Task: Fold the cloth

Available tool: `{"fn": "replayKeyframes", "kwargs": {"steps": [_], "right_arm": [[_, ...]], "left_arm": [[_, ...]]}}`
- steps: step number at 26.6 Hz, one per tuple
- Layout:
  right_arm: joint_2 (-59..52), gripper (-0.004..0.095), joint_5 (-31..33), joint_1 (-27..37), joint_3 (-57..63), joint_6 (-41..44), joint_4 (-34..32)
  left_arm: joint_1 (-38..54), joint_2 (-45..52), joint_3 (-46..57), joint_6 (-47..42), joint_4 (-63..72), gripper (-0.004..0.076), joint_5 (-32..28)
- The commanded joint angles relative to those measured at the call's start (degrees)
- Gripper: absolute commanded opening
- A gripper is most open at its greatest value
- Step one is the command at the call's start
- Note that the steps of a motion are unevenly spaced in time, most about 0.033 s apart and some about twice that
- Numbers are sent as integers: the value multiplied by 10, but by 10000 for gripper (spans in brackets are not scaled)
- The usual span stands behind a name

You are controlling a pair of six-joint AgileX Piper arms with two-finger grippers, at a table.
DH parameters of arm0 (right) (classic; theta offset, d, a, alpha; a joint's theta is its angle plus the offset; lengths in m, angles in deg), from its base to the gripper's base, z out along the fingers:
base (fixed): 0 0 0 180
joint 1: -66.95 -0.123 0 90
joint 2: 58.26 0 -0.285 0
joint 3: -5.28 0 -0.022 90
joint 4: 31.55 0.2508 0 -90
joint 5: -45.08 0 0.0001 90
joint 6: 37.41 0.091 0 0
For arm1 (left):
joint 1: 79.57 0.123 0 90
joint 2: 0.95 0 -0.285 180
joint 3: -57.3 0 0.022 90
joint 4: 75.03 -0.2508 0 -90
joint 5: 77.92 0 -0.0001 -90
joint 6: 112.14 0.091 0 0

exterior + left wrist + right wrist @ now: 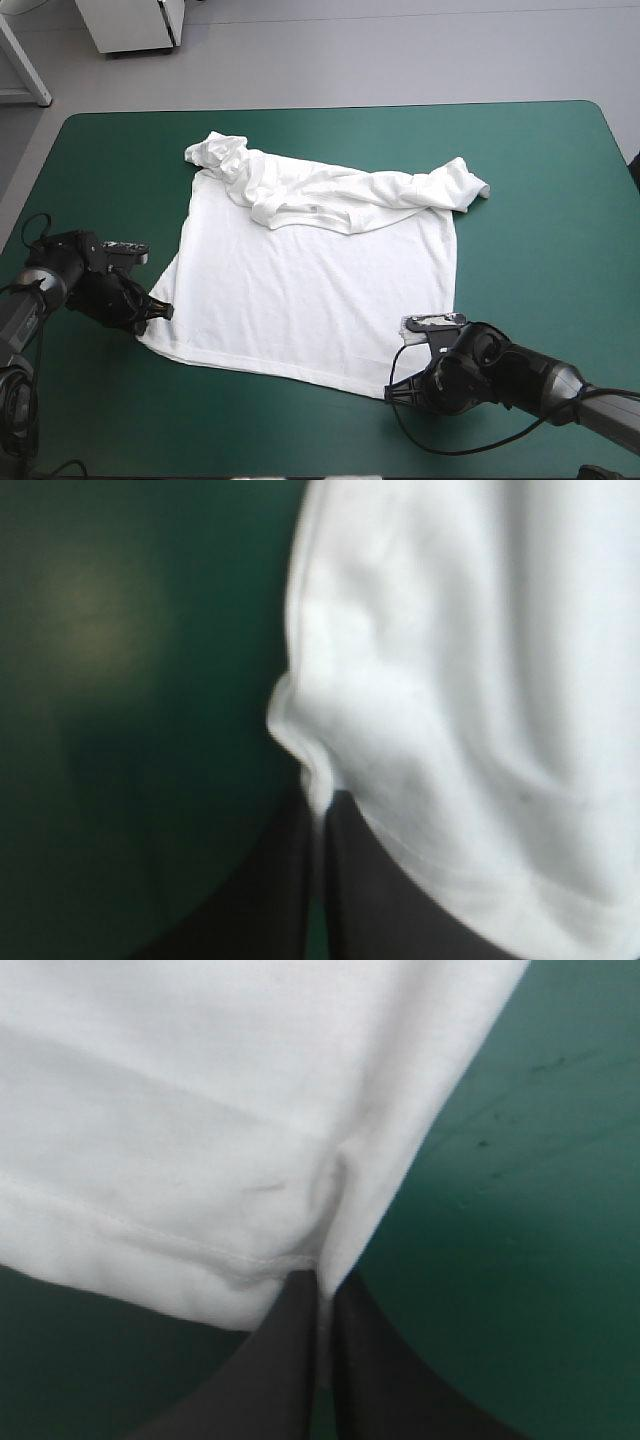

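The left hand [162, 311] and right hand [391, 393] each have two broad, matte black, fin-shaped fingers [290, 1360]. Behind each hand sit bulbous black wrist housings [470, 365]. The right arm [600, 408] turns smooth grey farther back.

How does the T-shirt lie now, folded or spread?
Mostly spread: the T-shirt lies flat, only its far, sleeved end bunched over.

Left wrist view is a soft blur: the left tool [318, 805] is just two black fins pinched on the T-shirt [470, 700], hem stitching unreadable, white cloth running off the picture. From above, the right tool [393, 392] has its fingertips hidden under its own wrist, the T-shirt's rumpled far end half-covers the neckline, and the bench [560, 200] is cut off at its near edge.
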Motion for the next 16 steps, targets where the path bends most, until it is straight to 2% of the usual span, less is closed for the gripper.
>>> {"fn": "replayKeyframes", "kwargs": {"steps": [1,4,5,6,9,16], "right_arm": [[-5,-17,35,-1,-38,-6,-42],[-35,-17,93,-1,-99,-5,-103],[-50,-17,140,-1,-139,-7,-150],[-57,-17,164,-1,-160,-11,-170],[-77,-17,214,-1,-221,-34,-204],[-116,-16,226,0,-385,-65,-257]], "left_arm": [[-7,29,-26,14,74,-22,4],[-7,66,-56,15,75,-22,25],[-7,91,-79,15,75,-22,40],[-7,105,-90,11,78,-22,47],[-7,142,-123,10,98,-22,63],[-7,221,-225,-7,142,-22,103]]}}
